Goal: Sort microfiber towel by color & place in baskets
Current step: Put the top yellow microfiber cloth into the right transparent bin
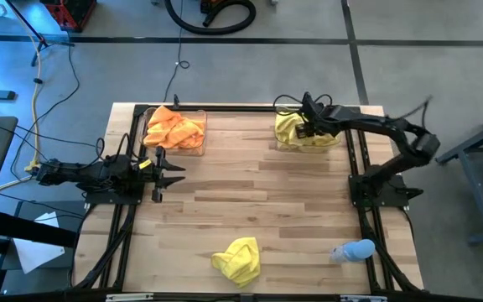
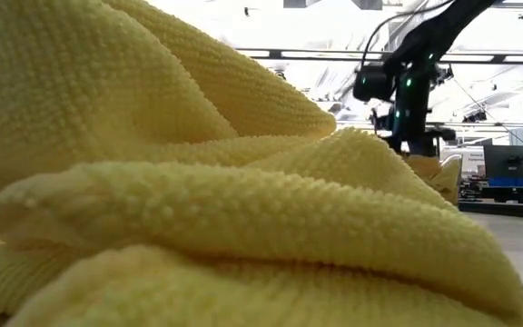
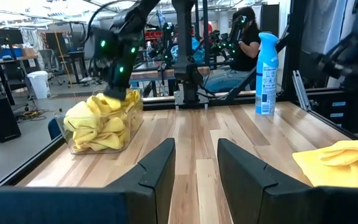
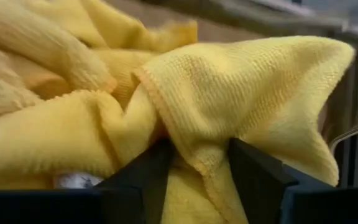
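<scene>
Two clear baskets stand at the table's far edge. The left one (image 1: 201,144) holds orange towels (image 1: 174,128); the right one (image 1: 332,144) holds yellow towels (image 1: 290,127). My right gripper (image 1: 309,127) slants down into the right basket, open, with a fold of yellow towel (image 4: 191,118) between its fingers. A loose yellow towel (image 1: 237,258) lies crumpled near the front edge and fills the low view (image 2: 198,182). At the left edge my left gripper (image 1: 170,174) is level and open, with nothing between its fingers. My right gripper (image 4: 199,168) has its open fingers on either side of a raised fold at a yellow towel's hemmed edge (image 4: 166,134), and the cloth lies against both inner faces. The fingers come slanting down from above. The towel rests on the other yellow towels in the basket.
A pale blue spray bottle (image 1: 355,250) is at the front right, near the table's right rail. Black frame rails run along the left and right sides. Bare wood lies between the baskets and the loose towel. A person (image 3: 247,37) sits beyond the table.
</scene>
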{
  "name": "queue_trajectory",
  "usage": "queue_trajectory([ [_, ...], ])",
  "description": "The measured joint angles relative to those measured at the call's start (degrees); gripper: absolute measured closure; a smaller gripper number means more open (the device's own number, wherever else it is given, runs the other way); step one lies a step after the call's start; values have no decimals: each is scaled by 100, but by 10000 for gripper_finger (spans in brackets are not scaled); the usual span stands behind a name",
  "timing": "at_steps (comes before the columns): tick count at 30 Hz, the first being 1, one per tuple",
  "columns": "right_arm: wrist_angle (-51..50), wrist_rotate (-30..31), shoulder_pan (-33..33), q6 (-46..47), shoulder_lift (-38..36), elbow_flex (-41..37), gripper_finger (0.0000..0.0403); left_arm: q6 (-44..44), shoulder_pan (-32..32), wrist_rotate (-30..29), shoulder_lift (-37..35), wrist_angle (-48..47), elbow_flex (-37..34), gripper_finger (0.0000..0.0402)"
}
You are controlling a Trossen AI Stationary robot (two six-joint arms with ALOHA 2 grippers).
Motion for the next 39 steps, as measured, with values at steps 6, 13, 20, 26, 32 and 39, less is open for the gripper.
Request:
queue_trajectory([
  [6, 19, 53, 144, 288, -957, 0, 223, -1, 0, 0, 0, 0, 0, 293],
  [13, 48, 384, 362, 674, -1610, 7, 222, -1, 0, 0, 0, 0, 0, 293],
  [20, 411, 410, 610, 748, -1463, 15, 222, -1, 0, 0, 1, -2, 0, 293],
  [26, 510, 112, 504, 738, -858, 20, 222, -1, 1, 0, 0, -1, 0, 293],
  [32, 519, -84, 309, 669, 10, 25, 222, -1, 0, 2, 0, 0, 0, 293],
  [39, 560, -133, 0, 307, 785, 58, 222, -1, 0, 1, 1, -2, 0, 293],
])
